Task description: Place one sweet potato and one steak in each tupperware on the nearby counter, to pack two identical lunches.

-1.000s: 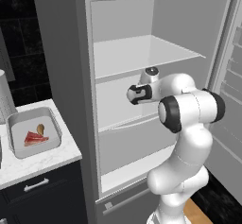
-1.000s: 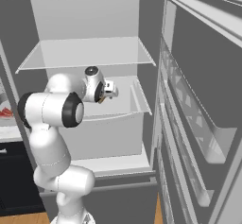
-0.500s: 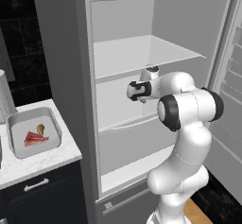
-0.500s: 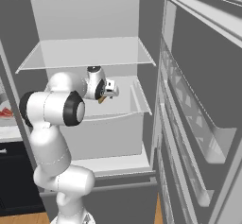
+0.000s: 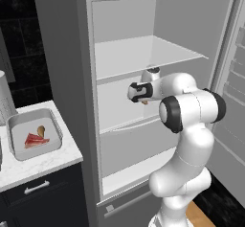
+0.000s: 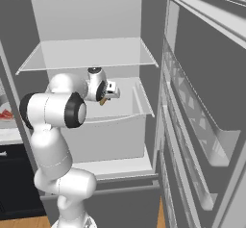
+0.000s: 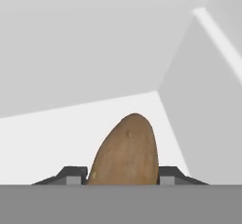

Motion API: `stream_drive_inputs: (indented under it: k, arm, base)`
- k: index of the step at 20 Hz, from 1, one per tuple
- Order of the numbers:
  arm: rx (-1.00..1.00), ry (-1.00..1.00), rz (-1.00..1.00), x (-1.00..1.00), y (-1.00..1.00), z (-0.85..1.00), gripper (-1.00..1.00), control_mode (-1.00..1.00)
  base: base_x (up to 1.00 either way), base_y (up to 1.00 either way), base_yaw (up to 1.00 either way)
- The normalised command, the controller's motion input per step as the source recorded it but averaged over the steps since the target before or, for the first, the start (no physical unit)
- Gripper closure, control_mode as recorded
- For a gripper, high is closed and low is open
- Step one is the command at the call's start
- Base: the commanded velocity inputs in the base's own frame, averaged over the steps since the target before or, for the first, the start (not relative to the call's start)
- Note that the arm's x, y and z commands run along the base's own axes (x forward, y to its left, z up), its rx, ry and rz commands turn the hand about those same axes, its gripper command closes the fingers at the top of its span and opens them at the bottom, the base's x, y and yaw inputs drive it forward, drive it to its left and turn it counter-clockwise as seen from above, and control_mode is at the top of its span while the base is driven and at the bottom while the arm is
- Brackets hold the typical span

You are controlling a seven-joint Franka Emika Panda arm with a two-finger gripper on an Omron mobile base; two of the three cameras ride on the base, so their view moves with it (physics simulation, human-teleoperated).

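The gripper (image 7: 123,178) is grasping a sweet potato (image 7: 125,152) — in the hand view the brown tuber is sitting between the two dark finger tips, both of which are lying flush against its sides, with the jaws partly drawn in around it. In the base views the gripper (image 5: 143,98) is reaching into the open fridge (image 5: 119,53), at the level of the middle shelf (image 6: 125,111), with the sweet potato (image 6: 103,101) showing just under the hand. To the left, on the counter (image 5: 43,161), a tupperware (image 5: 16,125) is holding a steak (image 5: 34,140) and a second sweet potato (image 5: 41,130) — the two are lying just beside each other. The fridge door (image 6: 202,102) is standing open on the right.
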Motion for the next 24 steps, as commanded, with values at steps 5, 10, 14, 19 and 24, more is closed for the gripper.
stream_drive_inputs:
  k: [5, 10, 14, 19, 24]
  arm:
    - [0.00, 0.00, 0.00, 0.00, 0.01, -0.47, 1.00, -1.00]
    - [0.00, -0.07, 0.00, -0.05, 0.00, -0.94, 1.00, -1.00]
    - [0.09, -0.11, 0.00, -0.39, 0.00, -1.00, 1.00, -1.00]
    - [0.09, -0.15, 0.00, -0.89, 0.19, -0.86, 1.00, -1.00]
    - [0.03, -0.17, 0.00, -1.00, 0.03, 0.18, 1.00, -1.00]
  base:
    - [0.00, 0.00, 0.00]
    - [0.00, 0.00, 0.00]
    - [0.00, 0.00, 0.00]
    - [0.00, 0.00, 0.00]
    - [0.00, 0.00, 0.00]
